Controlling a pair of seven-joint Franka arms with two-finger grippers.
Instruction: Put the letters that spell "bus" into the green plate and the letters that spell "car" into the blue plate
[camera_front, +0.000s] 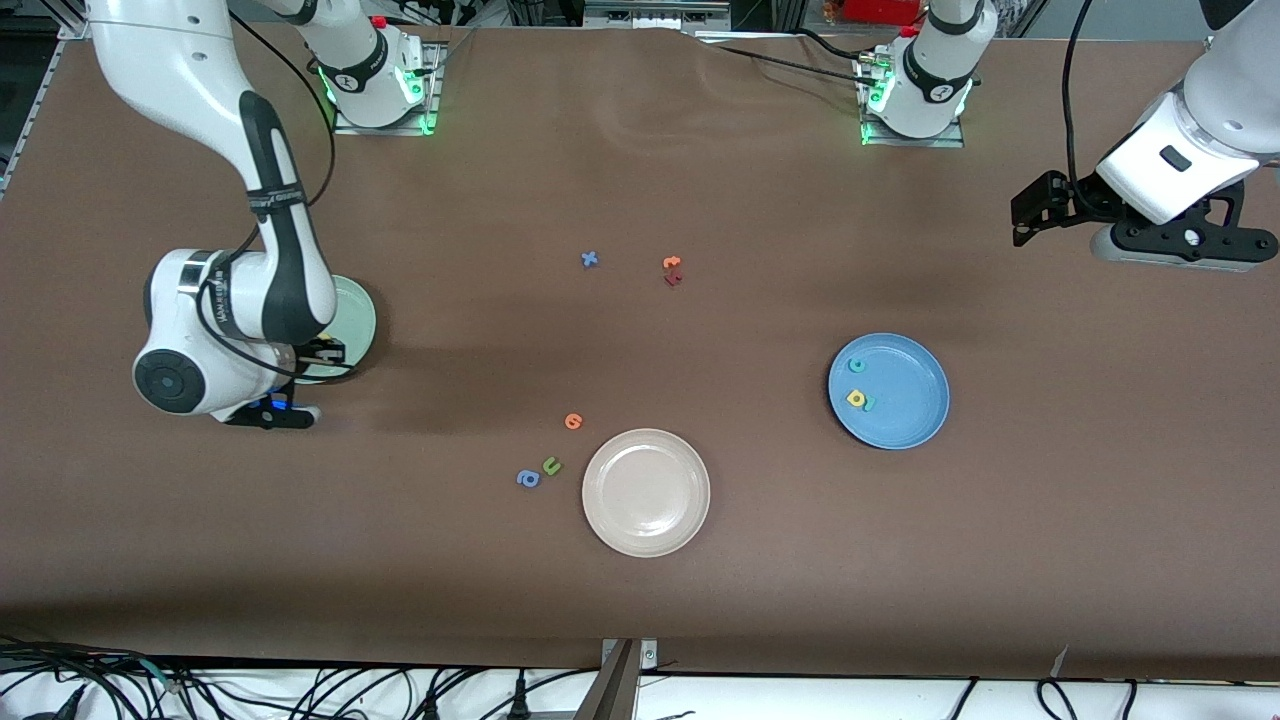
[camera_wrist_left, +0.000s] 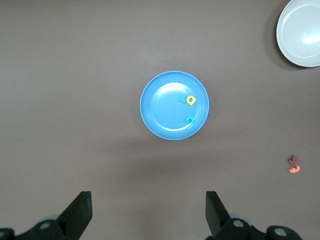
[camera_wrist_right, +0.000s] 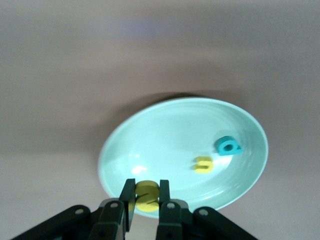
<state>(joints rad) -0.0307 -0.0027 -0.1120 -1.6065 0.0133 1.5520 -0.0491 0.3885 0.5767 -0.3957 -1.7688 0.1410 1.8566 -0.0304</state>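
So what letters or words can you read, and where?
"s": yellow s, held by the shut right gripper over the green plate.
"u", "b": yellow u and teal b in that plate.
"c", "a": teal c and yellow a in the blue plate.
"x": blue x on the table.
Arm print and other letters: too small to read.
Left gripper waits open above the table.

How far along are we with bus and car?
"Car" looks done: teal c, yellow a and teal r lie in the blue plate. In the green plate: teal b, yellow u. The right end effector holds the yellow s over its rim; releasing remains. The left end effector waits, open.
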